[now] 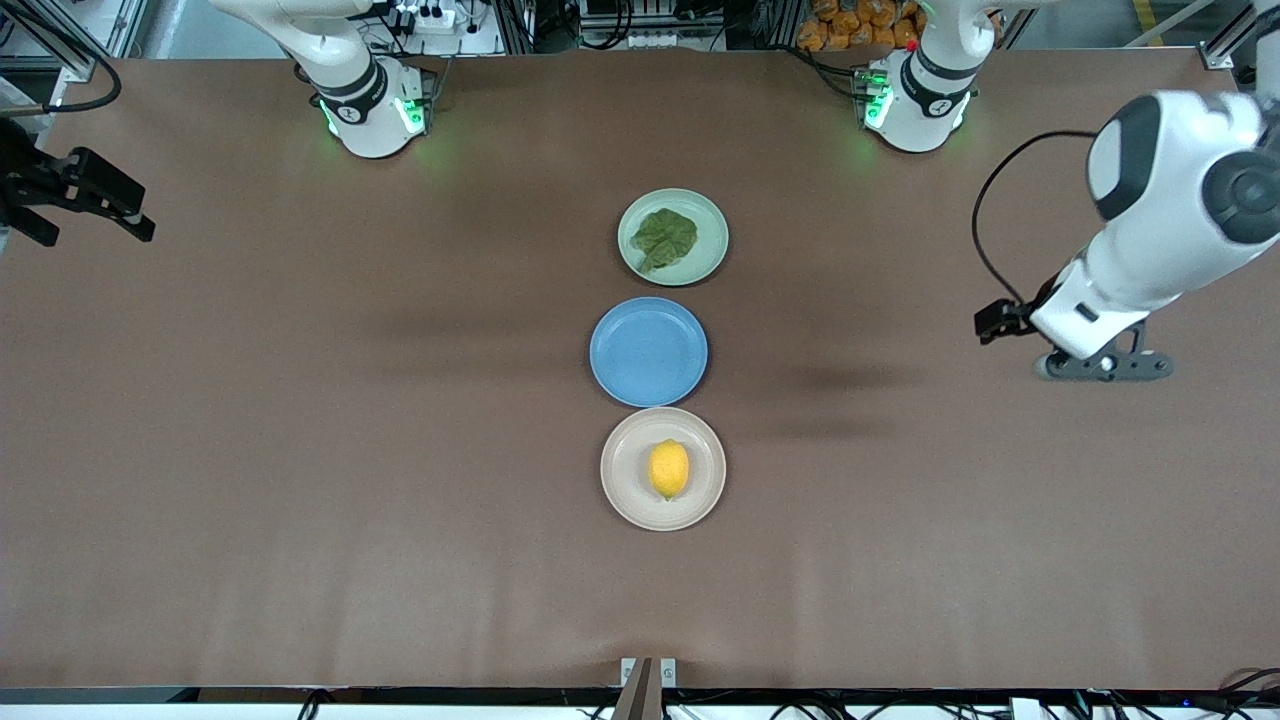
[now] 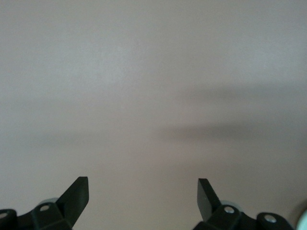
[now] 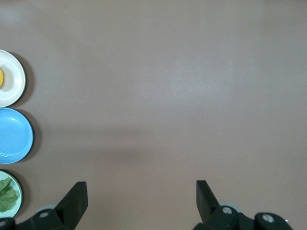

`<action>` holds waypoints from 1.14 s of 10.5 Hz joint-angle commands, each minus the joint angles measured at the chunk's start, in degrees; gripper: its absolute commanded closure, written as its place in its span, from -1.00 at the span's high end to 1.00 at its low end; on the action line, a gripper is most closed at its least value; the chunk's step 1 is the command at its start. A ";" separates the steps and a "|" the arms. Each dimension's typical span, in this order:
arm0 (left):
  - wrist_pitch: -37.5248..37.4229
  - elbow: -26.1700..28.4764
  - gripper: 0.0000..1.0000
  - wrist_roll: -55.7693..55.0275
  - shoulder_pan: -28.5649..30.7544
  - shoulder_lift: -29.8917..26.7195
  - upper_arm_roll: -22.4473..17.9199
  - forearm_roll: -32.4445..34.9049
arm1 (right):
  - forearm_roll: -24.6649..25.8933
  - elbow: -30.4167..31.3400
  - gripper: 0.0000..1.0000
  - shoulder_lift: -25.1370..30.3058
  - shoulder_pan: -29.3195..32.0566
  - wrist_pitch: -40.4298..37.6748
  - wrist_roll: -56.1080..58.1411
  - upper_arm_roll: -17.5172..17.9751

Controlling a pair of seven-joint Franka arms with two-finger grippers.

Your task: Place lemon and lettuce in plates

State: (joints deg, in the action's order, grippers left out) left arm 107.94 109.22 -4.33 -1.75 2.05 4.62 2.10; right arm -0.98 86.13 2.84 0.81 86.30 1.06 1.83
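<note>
Both claws read wide open and empty from my seat. On the front view the left gripper [image 1: 1105, 365] hangs over bare brown table [image 1: 300, 450] at the left arm's end, at about three o'clock from the blue plate [image 1: 648, 351]. The right gripper [image 1: 75, 195] is up over the table edge at the right arm's end, at about ten o'clock from that same plate. Three plates sit in a line down the middle: the pale green plate [image 1: 673, 237] at twelve o'clock of the blue one, holding the lettuce [image 1: 663, 238], and the beige plate [image 1: 663, 468] at six o'clock, nearest the front camera, with the lemon [image 1: 669, 469] lying in its centre.

Left wrist view: I see the left gripper [image 2: 144, 196] with its two dark fingertips [image 2: 76, 194] well apart, nothing between them, only plain table surface [image 2: 153, 96] underneath.

Right wrist view: the right gripper [image 3: 141, 196] stands just as wide, holding nothing. At nine o'clock of the picture I catch the beige plate [image 3: 12, 79] with a sliver of lemon [image 3: 1, 78], the blue plate [image 3: 14, 135], and the green plate [image 3: 17, 184] with lettuce [image 3: 7, 195].
</note>
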 commanded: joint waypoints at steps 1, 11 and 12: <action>-9.02 -5.56 1.00 4.06 -0.98 -2.14 -2.41 -1.84 | -0.16 -1.23 1.00 -0.47 -0.37 -0.96 0.79 -0.25; -22.07 -23.79 1.00 4.24 0.25 -0.56 -2.07 -3.77 | -0.16 -0.53 1.00 -1.08 -0.29 -1.66 0.43 -0.07; -22.07 -24.05 1.00 4.32 1.12 -0.30 -1.63 -3.77 | -0.16 -0.61 1.00 -1.08 -0.28 -1.75 0.61 -0.07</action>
State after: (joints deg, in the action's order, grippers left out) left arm 87.34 87.66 -1.36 -1.74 0.08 2.85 -0.07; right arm -0.99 86.22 2.02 0.61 85.10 1.22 1.84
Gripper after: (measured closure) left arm 0.000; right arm 0.000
